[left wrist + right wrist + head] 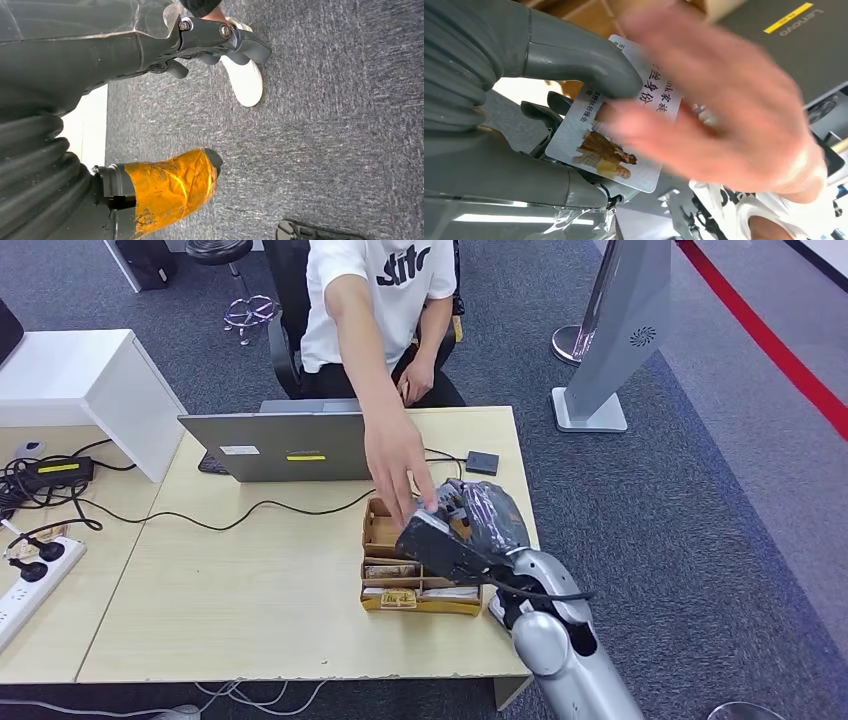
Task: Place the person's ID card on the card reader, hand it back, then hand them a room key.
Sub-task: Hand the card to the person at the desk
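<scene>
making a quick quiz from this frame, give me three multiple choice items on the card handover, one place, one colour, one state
1. Where is the cardboard organiser?
A. on the table in front of the laptop
B. on the carpet
C. on the white cabinet

2. What colour is the stripe on the laptop lid?
A. red
B. yellow
C. blue

3. What is the right robot hand doing?
A. hanging free
B. pressing the laptop lid
C. holding the ID card

Answers: 1 A, it sits on the wood table near the laptop. 2 B, a yellow strip shows on the grey lid. 3 C, its thumb presses the card while the person's hand reaches in.
</scene>
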{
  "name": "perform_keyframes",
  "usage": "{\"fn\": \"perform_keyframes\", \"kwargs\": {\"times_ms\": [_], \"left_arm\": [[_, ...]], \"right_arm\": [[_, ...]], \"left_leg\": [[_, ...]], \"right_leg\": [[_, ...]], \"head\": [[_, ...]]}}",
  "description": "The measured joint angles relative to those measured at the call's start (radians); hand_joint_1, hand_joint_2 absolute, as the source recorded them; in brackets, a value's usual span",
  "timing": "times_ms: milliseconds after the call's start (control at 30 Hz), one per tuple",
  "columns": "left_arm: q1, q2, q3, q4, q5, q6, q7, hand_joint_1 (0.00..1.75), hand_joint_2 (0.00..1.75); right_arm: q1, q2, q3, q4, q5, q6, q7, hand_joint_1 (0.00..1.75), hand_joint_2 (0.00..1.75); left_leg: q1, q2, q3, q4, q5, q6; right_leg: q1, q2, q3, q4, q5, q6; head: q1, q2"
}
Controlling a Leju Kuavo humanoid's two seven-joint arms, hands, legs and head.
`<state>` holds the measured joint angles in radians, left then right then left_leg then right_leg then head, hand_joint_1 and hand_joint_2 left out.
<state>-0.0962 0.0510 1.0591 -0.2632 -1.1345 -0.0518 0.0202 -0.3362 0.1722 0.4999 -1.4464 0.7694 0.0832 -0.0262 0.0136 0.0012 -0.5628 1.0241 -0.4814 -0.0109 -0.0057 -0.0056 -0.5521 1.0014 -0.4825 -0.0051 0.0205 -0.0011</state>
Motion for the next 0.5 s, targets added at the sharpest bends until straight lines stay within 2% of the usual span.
{"fn": "perform_keyframes", "kwargs": {"times_ms": [100,133,300,500], "left_arm": [[-0.006,0.0,-0.008,0.0,-0.011,0.0,0.002,0.0,1.75],[-0.008,0.0,-0.01,0.0,-0.014,0.0,0.003,0.0,1.75],[-0.011,-0.001,-0.011,0.001,-0.021,0.0,0.003,0.0,1.75],[-0.011,-0.001,-0.011,0.001,-0.021,0.001,0.003,0.0,1.75]], "right_arm": [[-0.056,0.03,-0.003,0.062,-0.035,0.004,0.016,0.38,1.75],[-0.066,0.038,-0.004,0.076,-0.052,0.003,0.014,0.14,1.75],[-0.085,0.06,-0.006,0.11,-0.093,-0.001,0.003,0.0,1.75],[-0.081,0.067,-0.01,0.109,-0.108,-0.017,-0.011,0.0,1.75]], "left_leg": [[0.0,0.0,0.0,0.0,0.0,0.0],[0.0,0.0,0.0,0.0,0.0,0.0],[0.0,0.0,-0.001,0.0,0.0,0.0],[0.0,0.0,-0.003,0.0,0.0,0.0]], "right_leg": [[0.0,0.0,0.0,0.0,0.0,0.0],[0.0,0.0,0.0,0.0,0.0,0.0],[0.0,0.001,-0.001,0.0,0.0,0.0],[0.0,0.0,-0.003,0.0,0.0,0.0]], "head": [[0.0,0.0],[0.0,0.0],[0.0,0.0],[0.0,0.0]]}}
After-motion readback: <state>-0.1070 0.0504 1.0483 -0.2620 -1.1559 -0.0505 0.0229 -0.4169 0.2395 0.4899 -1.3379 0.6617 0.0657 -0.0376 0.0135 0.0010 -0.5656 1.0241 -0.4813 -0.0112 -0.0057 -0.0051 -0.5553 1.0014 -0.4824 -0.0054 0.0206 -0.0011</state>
